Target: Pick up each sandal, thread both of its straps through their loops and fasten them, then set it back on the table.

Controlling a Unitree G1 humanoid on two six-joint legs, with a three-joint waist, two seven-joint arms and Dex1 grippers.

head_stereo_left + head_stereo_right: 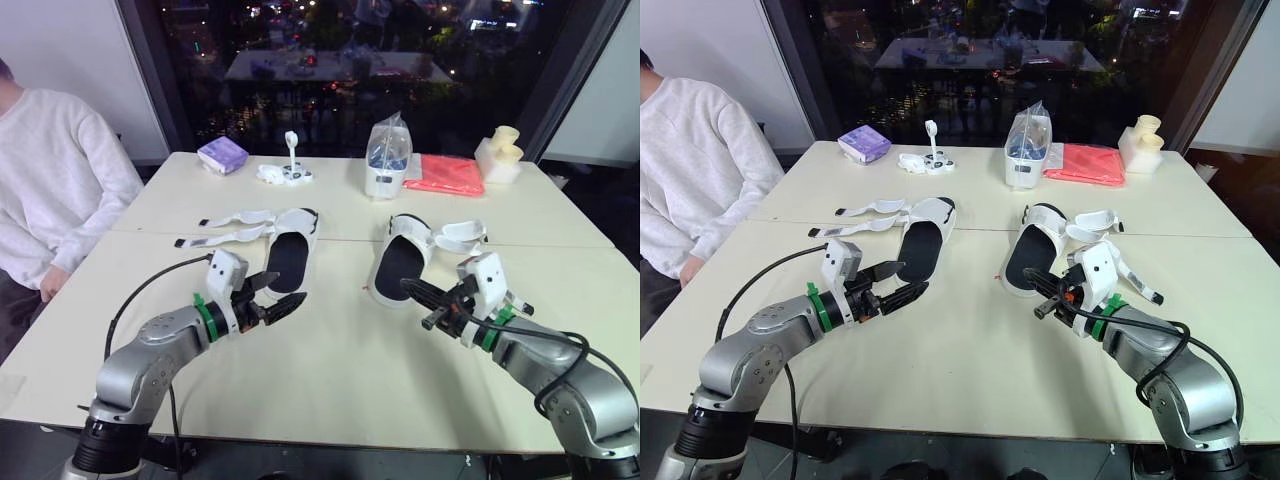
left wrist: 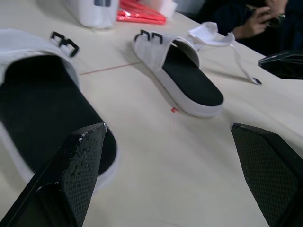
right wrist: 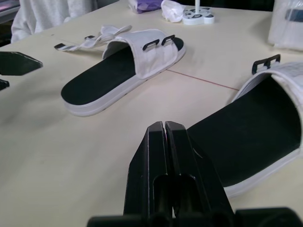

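Two white sandals with black footbeds lie mid-table. The left sandal (image 1: 290, 255) has its straps (image 1: 235, 225) loose and spread to the left. The right sandal (image 1: 400, 262) has its straps (image 1: 462, 237) lying unfastened to the right, and its black buckles (image 2: 150, 36) are empty. My left gripper (image 1: 285, 292) hovers open just in front of the left sandal's heel, holding nothing. In the left wrist view its fingers (image 2: 78, 170) stand wide apart. My right gripper (image 1: 412, 289) is shut and empty, its tip (image 3: 164, 126) at the heel end of the right sandal (image 3: 251, 127).
A person in a white sweater (image 1: 50, 180) sits at the table's left side. Along the far edge stand a purple pack (image 1: 222, 155), a white holder (image 1: 288, 172), a bagged container (image 1: 387, 160), a red cloth (image 1: 445, 173) and a cream object (image 1: 500, 155).
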